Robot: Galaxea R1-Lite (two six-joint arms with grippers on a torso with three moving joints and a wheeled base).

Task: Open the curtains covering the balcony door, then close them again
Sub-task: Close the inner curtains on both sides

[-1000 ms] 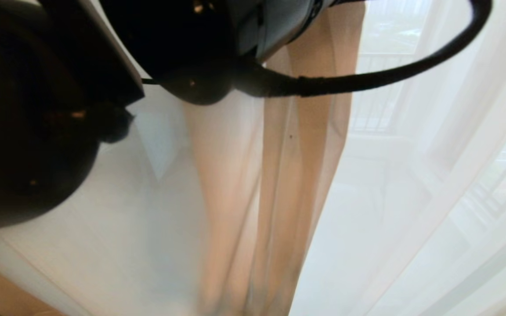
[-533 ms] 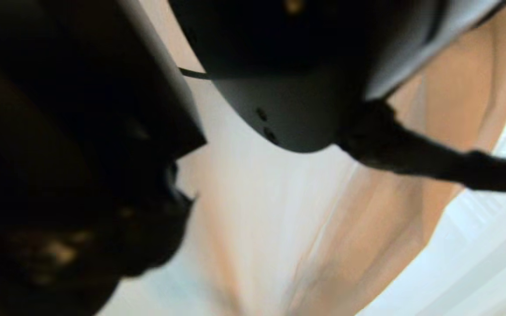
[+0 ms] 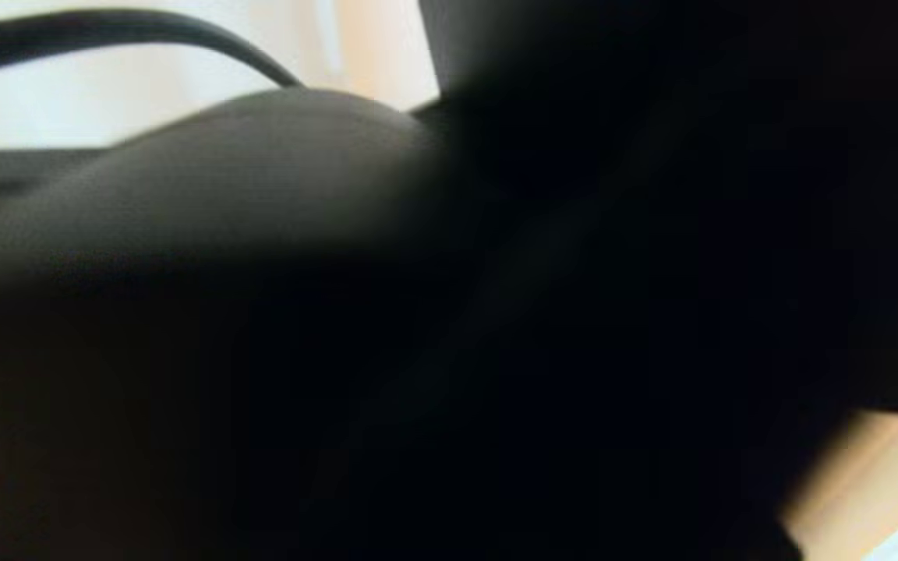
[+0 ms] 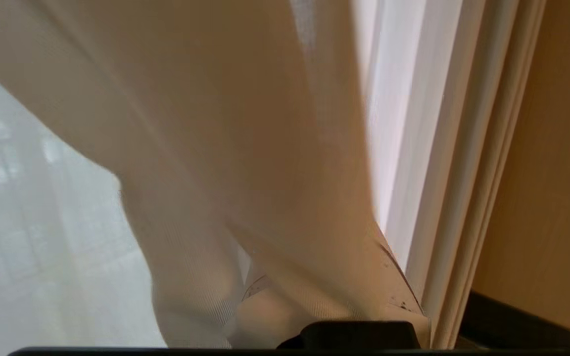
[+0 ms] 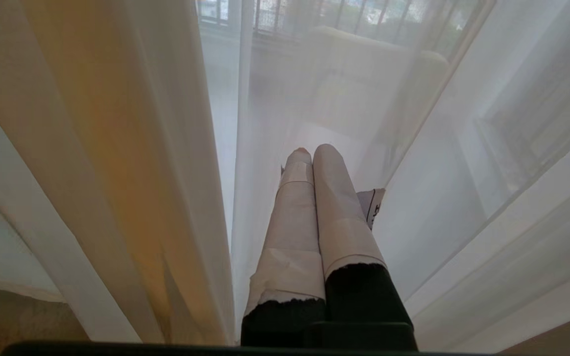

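The left gripper has its fingers pressed together on a bunched fold of the curtains, the sheer fabric draping over them. The right gripper hangs apart with its taped fingers touching, gripping nothing, sheer folds on both sides. A dark arm blocks the head view.

Head view almost fully blocked by a dark arm right against the lens. Left wrist view pressed close into bunched curtains. Right wrist view faces the same sheer fabric, looking along its pincer.
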